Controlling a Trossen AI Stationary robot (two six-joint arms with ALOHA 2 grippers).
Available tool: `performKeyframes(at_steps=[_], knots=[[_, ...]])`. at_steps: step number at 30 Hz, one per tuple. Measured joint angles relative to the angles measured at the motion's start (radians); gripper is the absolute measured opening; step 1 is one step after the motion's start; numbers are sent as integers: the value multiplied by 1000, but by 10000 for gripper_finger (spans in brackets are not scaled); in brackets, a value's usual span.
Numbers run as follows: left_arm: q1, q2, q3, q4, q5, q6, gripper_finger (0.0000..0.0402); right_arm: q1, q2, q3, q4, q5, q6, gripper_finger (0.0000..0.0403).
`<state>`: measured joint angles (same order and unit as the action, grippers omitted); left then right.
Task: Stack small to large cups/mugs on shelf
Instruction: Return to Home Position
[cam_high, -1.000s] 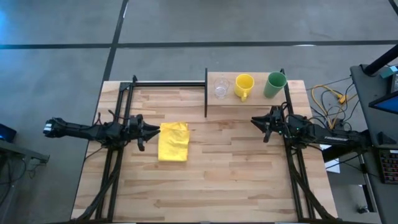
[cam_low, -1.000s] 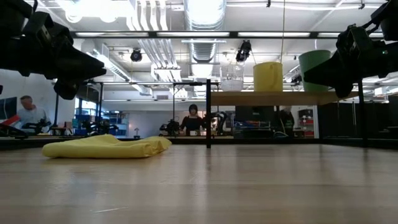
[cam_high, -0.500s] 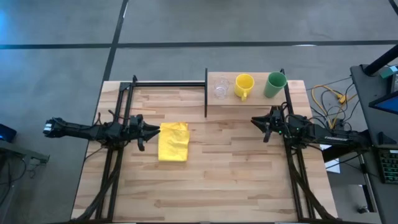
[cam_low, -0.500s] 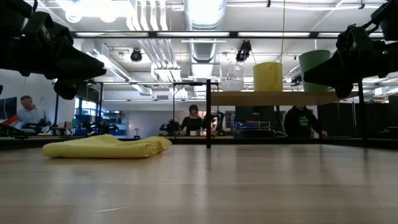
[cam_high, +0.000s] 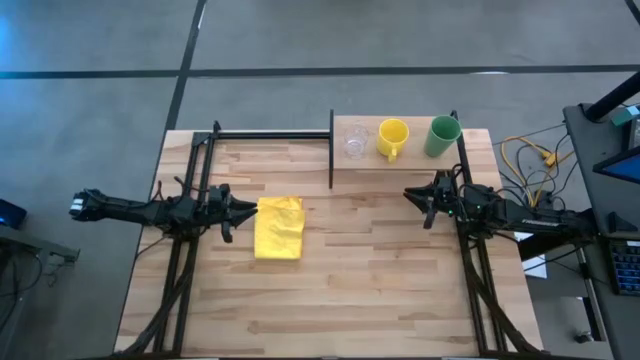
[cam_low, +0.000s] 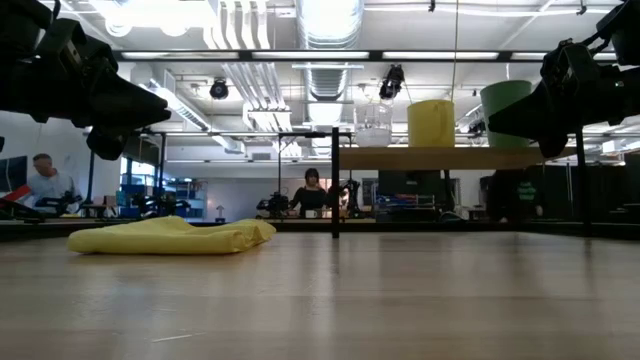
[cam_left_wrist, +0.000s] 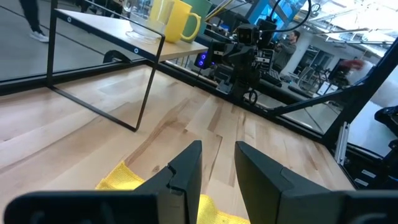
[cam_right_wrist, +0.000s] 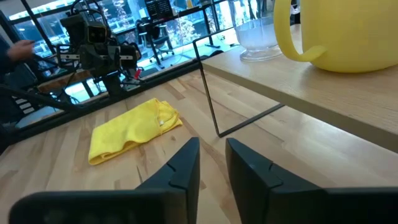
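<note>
On the raised light-wood shelf (cam_high: 395, 160) at the table's far right stand three vessels in a row on their bases: a small clear glass cup (cam_high: 355, 142), a yellow mug (cam_high: 392, 136) with its handle toward the near side, and a green cup (cam_high: 441, 135). They also show in the low view: glass (cam_low: 373, 125), yellow mug (cam_low: 431, 122), green cup (cam_low: 505, 100). My left gripper (cam_high: 252, 208) hovers at the table's left, fingers close together and empty, next to a yellow cloth. My right gripper (cam_high: 407, 195) hovers just in front of the shelf, below the yellow mug, fingers close together and empty.
A folded yellow cloth (cam_high: 279, 226) lies flat on the slatted tabletop right of my left gripper. The shelf's black post (cam_high: 331, 150) stands at its left edge, and a black frame bar (cam_high: 270, 134) runs along the far edge. People show in the room behind the table (cam_low: 312, 190).
</note>
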<state>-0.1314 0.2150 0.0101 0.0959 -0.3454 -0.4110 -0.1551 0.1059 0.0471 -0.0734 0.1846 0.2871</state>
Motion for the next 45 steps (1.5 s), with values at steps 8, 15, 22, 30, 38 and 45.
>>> performKeyframes(at_steps=[8, 15, 22, 30, 38, 45], knots=[[0, 3, 0, 0, 0, 0, 82, 0, 0, 0, 0, 0, 0, 68], [0, 4, 0, 0, 0, 0, 82, 0, 0, 0, 0, 0, 0, 77], [0, 5, 0, 0, 0, 0, 82, 0, 0, 0, 0, 0, 0, 76], [0, 5, 0, 0, 0, 0, 82, 0, 0, 0, 0, 0, 0, 69], [0, 5, 0, 0, 0, 0, 82, 0, 0, 0, 0, 0, 0, 79], [0, 5, 0, 0, 0, 0, 82, 0, 0, 0, 0, 0, 0, 79]])
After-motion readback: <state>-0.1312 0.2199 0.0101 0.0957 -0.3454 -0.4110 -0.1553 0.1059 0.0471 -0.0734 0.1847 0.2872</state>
